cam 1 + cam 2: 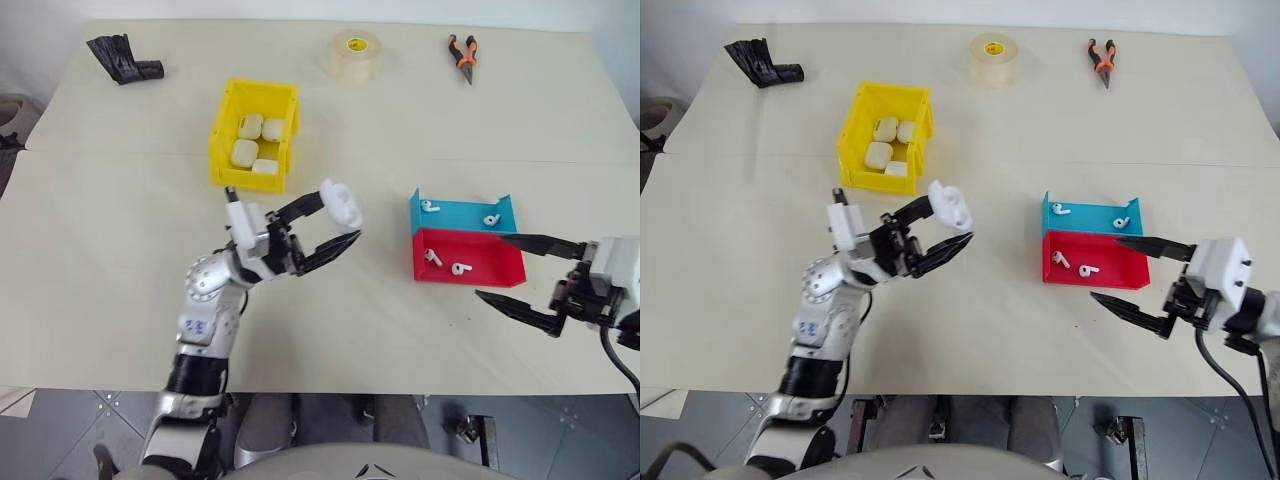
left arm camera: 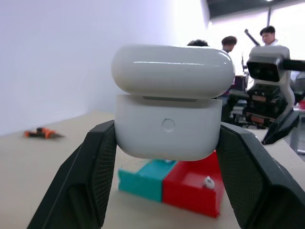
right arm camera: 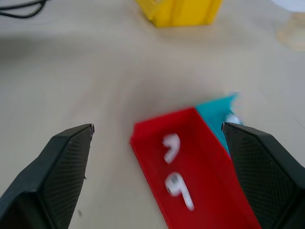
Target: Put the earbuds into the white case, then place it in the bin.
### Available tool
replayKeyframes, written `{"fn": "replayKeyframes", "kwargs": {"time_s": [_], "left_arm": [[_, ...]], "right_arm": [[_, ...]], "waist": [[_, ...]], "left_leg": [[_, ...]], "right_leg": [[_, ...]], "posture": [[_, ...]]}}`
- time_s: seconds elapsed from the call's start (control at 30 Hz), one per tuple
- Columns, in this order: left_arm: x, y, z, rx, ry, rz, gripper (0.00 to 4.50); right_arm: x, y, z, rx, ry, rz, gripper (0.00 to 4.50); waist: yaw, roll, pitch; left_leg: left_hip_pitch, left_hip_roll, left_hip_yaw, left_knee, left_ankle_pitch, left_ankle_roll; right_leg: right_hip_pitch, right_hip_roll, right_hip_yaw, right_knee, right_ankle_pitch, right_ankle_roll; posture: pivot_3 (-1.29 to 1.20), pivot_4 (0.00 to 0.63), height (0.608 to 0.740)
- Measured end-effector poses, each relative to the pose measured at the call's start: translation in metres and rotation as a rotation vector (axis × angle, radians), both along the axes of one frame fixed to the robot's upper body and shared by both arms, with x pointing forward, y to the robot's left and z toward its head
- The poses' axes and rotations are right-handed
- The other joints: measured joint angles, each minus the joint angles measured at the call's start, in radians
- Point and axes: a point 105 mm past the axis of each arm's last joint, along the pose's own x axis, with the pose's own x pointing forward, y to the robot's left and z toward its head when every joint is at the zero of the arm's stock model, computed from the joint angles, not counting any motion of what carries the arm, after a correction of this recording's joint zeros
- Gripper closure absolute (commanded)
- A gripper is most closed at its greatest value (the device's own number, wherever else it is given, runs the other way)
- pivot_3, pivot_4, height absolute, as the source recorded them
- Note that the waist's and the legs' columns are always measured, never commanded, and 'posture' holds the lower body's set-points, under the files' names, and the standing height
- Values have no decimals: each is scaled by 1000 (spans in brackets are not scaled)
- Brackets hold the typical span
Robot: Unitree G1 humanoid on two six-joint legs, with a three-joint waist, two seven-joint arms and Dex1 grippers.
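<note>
Left wrist view shows the white case (image 2: 174, 112) very near, pinched between the two black fingers (image 2: 83, 183) of the left gripper (image 1: 335, 222), with its lid wide open, tipped back toward the camera. From the head views, this gripper holds the case in the air over the middle of the table (image 1: 120, 260), just in front of the bin (image 1: 254, 133). The bin stands toward the far edge, left of the centre, and four more white cases (image 1: 246, 152) lie inside it.

To the right of the held case, well apart from it, a red tray (image 1: 468, 258) and a blue tray (image 1: 462, 212) stand touching each other, the blue one behind the red. Two earbuds (image 1: 447, 263) lie in the red tray, and two other earbuds (image 1: 430, 207) in the blue one.

The right gripper (image 1: 528, 275) is at the right edge of the table, just beside the red tray, with its fingers spread wide and nothing between them.

Along the far edge lie a black crumpled object (image 1: 122, 57), a roll of tape (image 1: 356, 53) and pliers with orange handles (image 1: 462, 54).
</note>
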Motion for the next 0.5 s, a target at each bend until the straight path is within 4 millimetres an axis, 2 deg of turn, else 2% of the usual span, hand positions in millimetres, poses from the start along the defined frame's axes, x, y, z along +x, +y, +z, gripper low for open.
{"fn": "replayKeyframes", "kwargs": {"time_s": [0.1, 0.2, 0.33, 0.5], "left_arm": [[-6, -21, -1, 6, -22, -101, 1736], [-12, -27, -5, 27, -22, -166, 1736], [-15, -23, -8, 51, -30, -197, 1736], [-11, -17, -18, 91, 65, -208, 1736]], "right_arm": [[-5, -12, -4, -21, 8, -46, 0], [-4, -14, -6, -56, 28, -59, 0], [10, -19, -11, -221, 151, -102, 0], [36, -1, -12, -397, 225, -46, 0]], "waist": [[-4, 0, 0], [-17, 1, 0], [-18, 2, -1], [-17, 2, -1]], "left_leg": [[0, 0, 1, 0, 0, 1], [1, 1, 0, 0, 0, 1], [1, 1, -1, 0, 0, 1], [-1, 1, -2, 2, 0, 1]], "right_leg": [[0, 0, 0, 0, 0, 0], [0, 1, 0, 0, 0, 0], [0, 0, 0, 0, 0, 0], [0, 0, 0, 0, 0, 0]], "posture": [[0, 150, 740], [0, 150, 740], [0, 150, 740], [0, 150, 740]]}}
